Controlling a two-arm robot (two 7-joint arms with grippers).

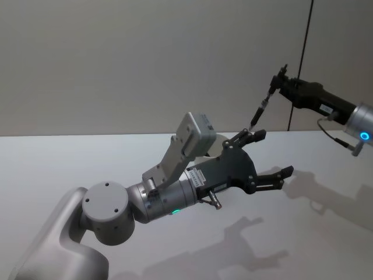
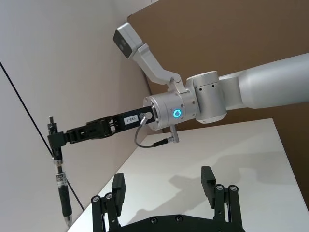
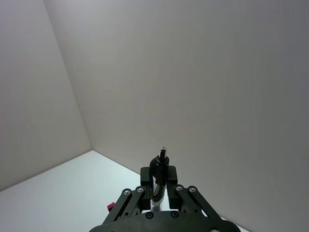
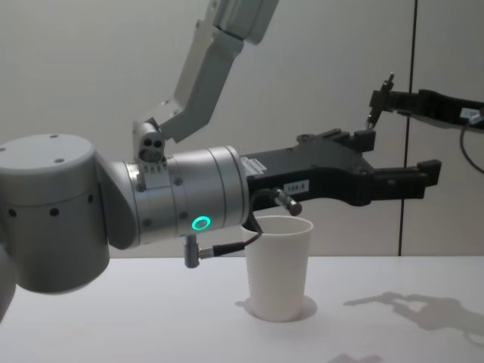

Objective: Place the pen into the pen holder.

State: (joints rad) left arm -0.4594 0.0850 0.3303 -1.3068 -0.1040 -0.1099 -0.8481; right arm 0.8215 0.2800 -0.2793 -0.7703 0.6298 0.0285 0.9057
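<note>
The right tool (image 1: pixel 282 80) is clamped on the pen (image 1: pixel 262 107), holding it high near the back wall, tip down. The left tool (image 4: pixel 401 162) hovers spread wide, empty, above the pen holder (image 4: pixel 278 267) standing upright on the white worktop (image 4: pixel 393 333).

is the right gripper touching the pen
Touching. In the left wrist view the right gripper is shut on the top of the pen, which hangs down from its fingertips above the table.
</note>
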